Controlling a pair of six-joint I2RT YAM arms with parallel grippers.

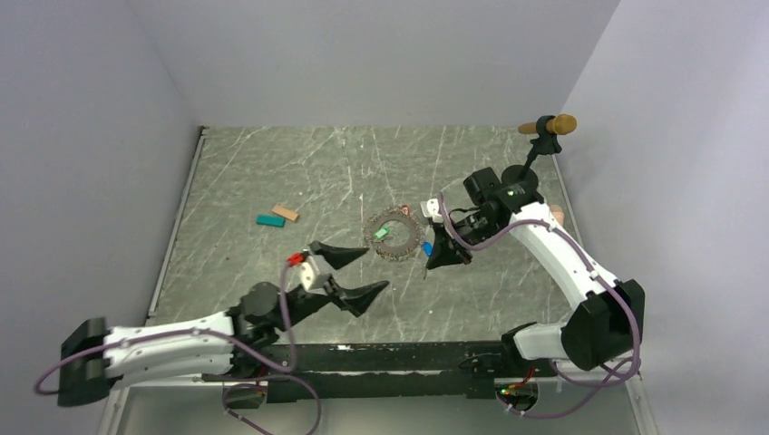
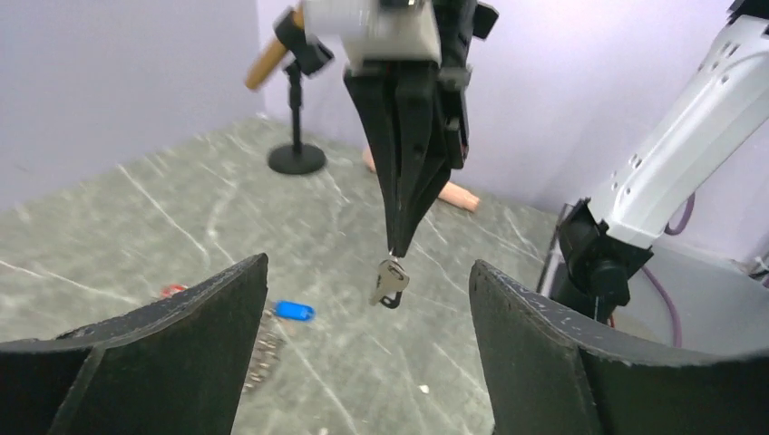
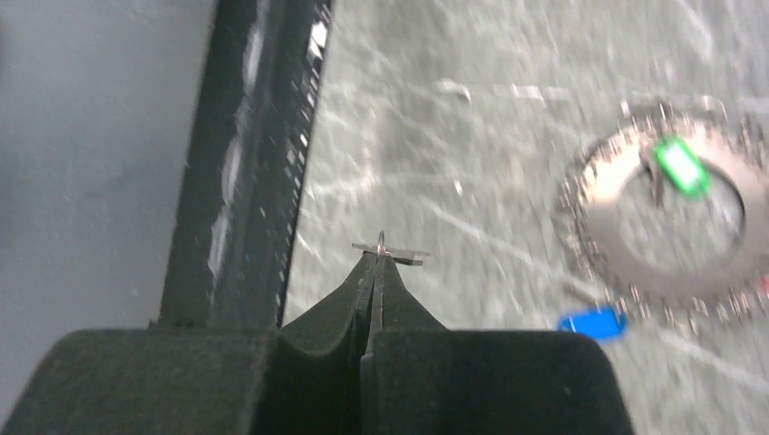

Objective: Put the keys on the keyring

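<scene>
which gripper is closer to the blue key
Right. The right gripper, shut on a small silver key, hangs just beside the blue key. The left gripper stands open farther off, on the near side of the keyring.

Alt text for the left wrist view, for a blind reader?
The right gripper hangs tip-down at centre, shut on a small silver key above the marbled table. The open left gripper frames the bottom; a blue key lies lower left.

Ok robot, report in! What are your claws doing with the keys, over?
Left gripper open, empty. Right gripper shut on a small silver key, dangling above the table. Keyring lies flat, green key inside its loop, blue key outside.
</scene>
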